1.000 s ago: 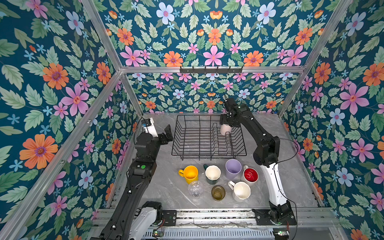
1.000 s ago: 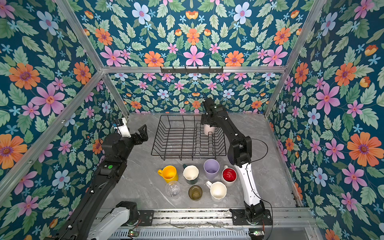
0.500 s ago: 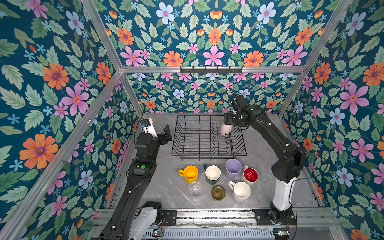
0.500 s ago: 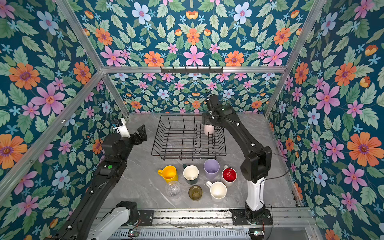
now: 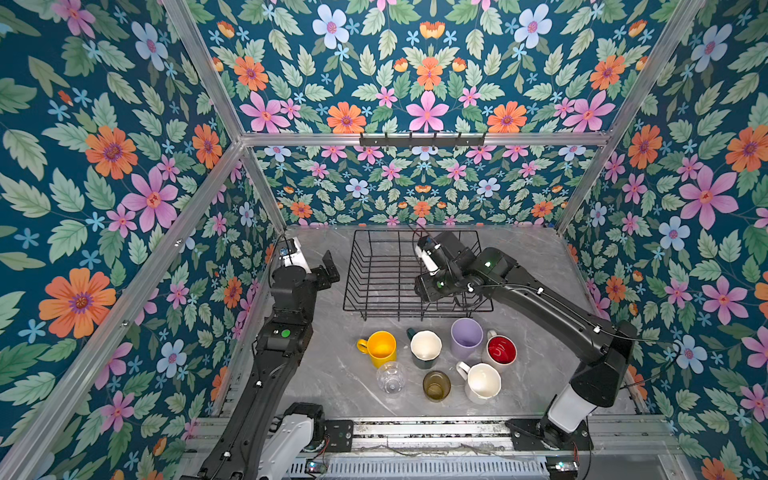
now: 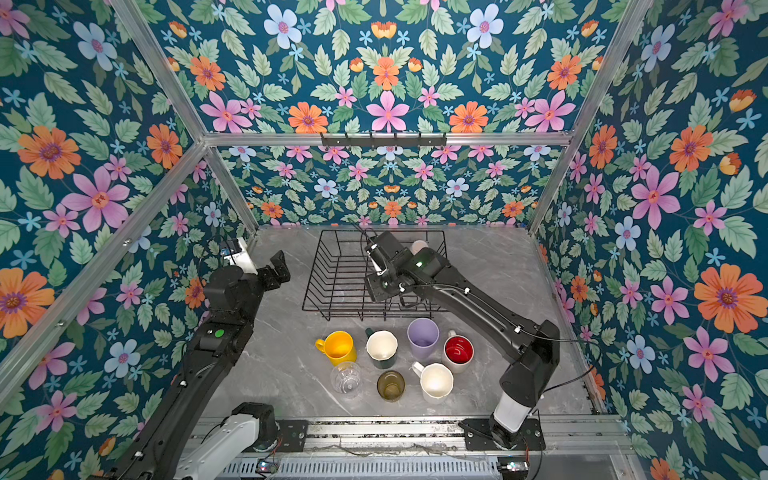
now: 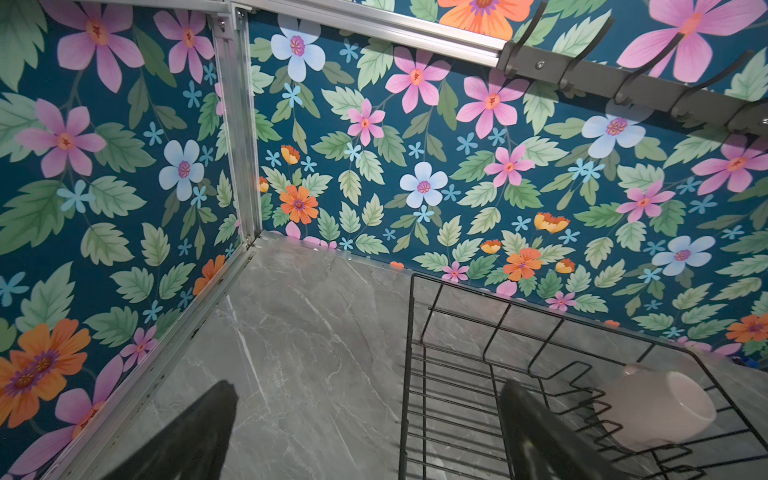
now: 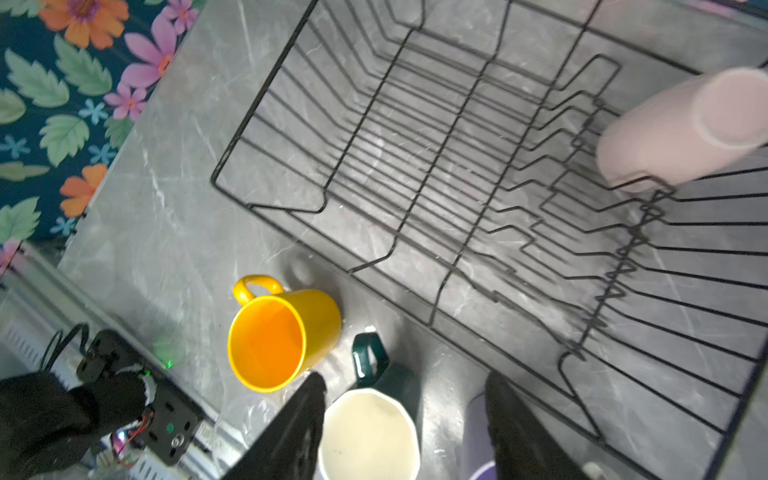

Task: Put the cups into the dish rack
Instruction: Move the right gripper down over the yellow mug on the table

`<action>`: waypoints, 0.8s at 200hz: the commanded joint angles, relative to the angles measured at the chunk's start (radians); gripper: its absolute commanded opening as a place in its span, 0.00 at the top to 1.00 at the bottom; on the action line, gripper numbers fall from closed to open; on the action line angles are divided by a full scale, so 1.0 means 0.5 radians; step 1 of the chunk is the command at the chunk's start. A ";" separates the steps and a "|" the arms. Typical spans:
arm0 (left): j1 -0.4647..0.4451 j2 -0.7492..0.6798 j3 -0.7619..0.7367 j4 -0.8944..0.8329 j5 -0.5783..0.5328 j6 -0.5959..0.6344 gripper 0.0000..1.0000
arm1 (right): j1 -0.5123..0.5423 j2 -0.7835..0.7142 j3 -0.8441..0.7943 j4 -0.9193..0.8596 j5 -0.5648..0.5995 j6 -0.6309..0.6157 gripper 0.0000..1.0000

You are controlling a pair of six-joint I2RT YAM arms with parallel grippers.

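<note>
The black wire dish rack point(image 5: 345, 308) point(image 6: 308, 308) stands at the back of the table. A pale pink cup point(image 6: 417, 245) point(image 7: 660, 411) point(image 8: 685, 129) lies on its side among the dividers at the rack's far right. Seven cups stand in front of the rack: yellow mug point(image 5: 380, 347) point(image 8: 270, 340), dark green mug point(image 5: 424, 348) point(image 8: 370, 432), lilac tumbler point(image 5: 466, 336), red-lined white mug point(image 5: 500, 351), clear glass point(image 5: 390, 376), olive-amber glass point(image 5: 436, 384), white mug point(image 5: 482, 382). My right gripper point(image 5: 427, 291) point(image 8: 405, 380) hangs open and empty over the rack's front edge, above the green mug. My left gripper point(image 5: 328, 272) point(image 7: 368, 386) is open, left of the rack.
Floral walls with aluminium posts close in the table on three sides. A hook rail point(image 5: 422, 139) is fixed high on the back wall. The arm bases sit on a metal rail point(image 5: 415, 428) along the front edge.
My right gripper has left the pale pink cup in the rack, risen and swung back to the rack's front edge, its jaws narrowing. The left arm has not moved.
</note>
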 commanded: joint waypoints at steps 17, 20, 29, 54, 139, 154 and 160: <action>0.005 -0.079 -0.028 -0.017 -0.149 0.005 0.01 | 0.173 0.112 -0.037 0.028 -0.125 0.038 0.50; 0.005 -0.086 -0.031 -0.019 -0.154 0.001 0.01 | 0.181 0.121 -0.041 0.037 -0.131 0.044 0.50; 0.005 -0.106 -0.042 -0.026 -0.167 -0.005 0.01 | 0.202 0.153 -0.048 0.060 -0.156 0.054 0.52; 0.009 -0.154 -0.060 -0.057 -0.178 -0.017 0.00 | 0.253 0.236 -0.014 0.029 -0.155 0.075 0.56; 0.015 -0.320 -0.089 -0.078 -0.324 -0.001 0.00 | 0.337 0.403 -0.112 0.176 -0.194 0.249 0.57; 0.018 -0.342 -0.093 -0.078 -0.335 0.005 0.01 | 0.338 0.436 -0.112 0.189 -0.171 0.265 0.58; 0.018 -0.349 -0.091 -0.078 -0.339 0.006 0.01 | 0.338 0.448 -0.112 0.188 -0.156 0.270 0.58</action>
